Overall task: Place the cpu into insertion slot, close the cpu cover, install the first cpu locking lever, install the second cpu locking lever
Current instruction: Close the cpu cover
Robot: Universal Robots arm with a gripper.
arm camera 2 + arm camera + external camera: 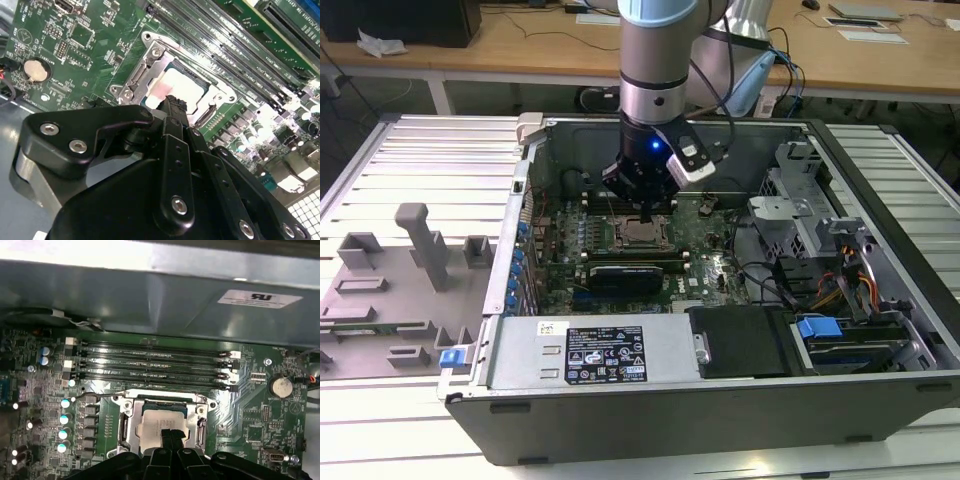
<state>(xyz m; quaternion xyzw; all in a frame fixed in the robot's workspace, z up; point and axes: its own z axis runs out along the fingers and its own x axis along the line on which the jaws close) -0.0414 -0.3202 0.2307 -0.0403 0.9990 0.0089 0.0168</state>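
Cpu (159, 421) seated in green motherboard (250, 415) — computer case (720, 410) on slatted table (430, 150).

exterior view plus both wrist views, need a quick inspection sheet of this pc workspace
surface: ribbed metal table carrying an open computer case
job's things: cpu sits in the insertion slot; cpu cover lies flat around it
clutter: grey fixture blocks on the table at the exterior view's left
grippers: gripper shut, tips right over the cpu; contact cannot be told
cables: black cables hang beside the arm; coloured wires inside the case
surroundings: wooden desks behind
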